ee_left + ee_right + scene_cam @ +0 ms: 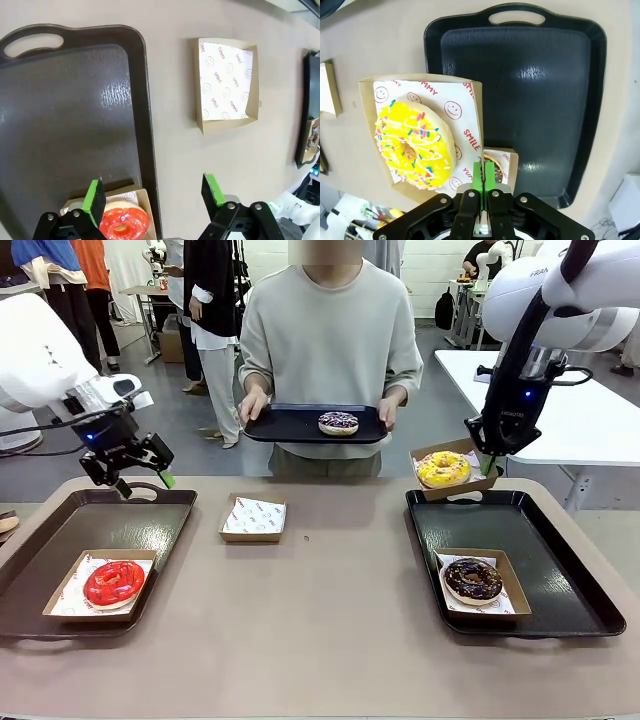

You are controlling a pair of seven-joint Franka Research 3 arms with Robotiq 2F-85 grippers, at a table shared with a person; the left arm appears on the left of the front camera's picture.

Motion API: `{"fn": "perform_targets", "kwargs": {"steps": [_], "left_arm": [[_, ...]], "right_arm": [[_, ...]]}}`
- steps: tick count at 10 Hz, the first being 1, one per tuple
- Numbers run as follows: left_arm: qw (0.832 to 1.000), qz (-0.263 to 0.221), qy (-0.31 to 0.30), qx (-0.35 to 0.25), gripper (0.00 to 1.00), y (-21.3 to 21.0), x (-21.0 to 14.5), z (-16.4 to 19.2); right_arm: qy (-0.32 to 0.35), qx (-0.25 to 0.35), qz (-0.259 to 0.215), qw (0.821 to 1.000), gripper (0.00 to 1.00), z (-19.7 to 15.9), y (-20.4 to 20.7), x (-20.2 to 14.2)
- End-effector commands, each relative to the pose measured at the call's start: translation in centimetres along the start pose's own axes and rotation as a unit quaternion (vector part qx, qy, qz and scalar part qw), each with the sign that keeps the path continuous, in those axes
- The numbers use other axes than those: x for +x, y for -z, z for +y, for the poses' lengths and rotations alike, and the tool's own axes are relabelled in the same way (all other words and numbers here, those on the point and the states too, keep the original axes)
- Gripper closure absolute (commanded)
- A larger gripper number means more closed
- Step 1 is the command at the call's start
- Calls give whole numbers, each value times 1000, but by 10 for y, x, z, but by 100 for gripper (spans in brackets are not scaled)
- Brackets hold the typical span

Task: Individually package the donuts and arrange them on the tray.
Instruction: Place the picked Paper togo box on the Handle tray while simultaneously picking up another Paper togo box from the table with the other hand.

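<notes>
Beige table [330, 650] across the whole front view. At its far side, a person [330, 340] in a grey top, holding a dark serving tray [290, 427] level by both ends, off the table. On it, unboxed, the purple donut [338, 423] with white sprinkles.

On the table at left, the left tray [120, 525], dark, handle at the far end. At right, the right tray [565, 590], same kind. Between them and apart from both, an empty box [253, 518] of brown card lined with printed paper.

In the near part of the left tray, the left box [62, 606], lined, with the red donut [113, 582] inside. In the near part of the right tray, the right box [510, 590], lined, with the chocolate donut [472, 579] inside.

Over the far-left corner of the right tray, the held box [432, 452] with the yellow donut [443, 469], seemingly lifted and slightly tilted. Pinched at its right edge by the right gripper [487, 462], jaws fully closed on card wall and paper liner. From the right wrist: green pads [491, 176] pressed together over that rim, yellow donut just beside them, right box directly beyond the fingertips and partly hidden by them.

Left gripper [145, 483] above the far end of the left tray, jaws spread wide, holding nothing. From the left wrist: red donut low in the frame by one pad, empty box past the tray rim.
</notes>
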State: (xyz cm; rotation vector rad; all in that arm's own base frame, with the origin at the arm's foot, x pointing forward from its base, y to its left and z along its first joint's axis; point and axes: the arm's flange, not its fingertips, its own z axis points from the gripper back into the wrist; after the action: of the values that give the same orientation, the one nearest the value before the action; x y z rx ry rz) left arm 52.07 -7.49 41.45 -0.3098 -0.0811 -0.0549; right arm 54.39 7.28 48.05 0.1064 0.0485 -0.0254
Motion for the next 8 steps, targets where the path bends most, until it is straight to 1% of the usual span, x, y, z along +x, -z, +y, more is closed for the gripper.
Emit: {"fn": "perform_targets", "kwargs": {"steps": [1, 7, 8], "left_arm": [[1000, -1, -6, -7, 0, -9, -2, 5], [1000, -4, -6, -1, 0, -5, 0, 6], [1000, -4, 11, 14, 0, -6, 2, -6]], "right_arm": [[-2, -6, -1, 1000, 98, 0, -2, 0], [-2, -6, -1, 1000, 98, 0, -2, 0], [0, 0, 0, 1000, 98, 0, 0, 0]]}}
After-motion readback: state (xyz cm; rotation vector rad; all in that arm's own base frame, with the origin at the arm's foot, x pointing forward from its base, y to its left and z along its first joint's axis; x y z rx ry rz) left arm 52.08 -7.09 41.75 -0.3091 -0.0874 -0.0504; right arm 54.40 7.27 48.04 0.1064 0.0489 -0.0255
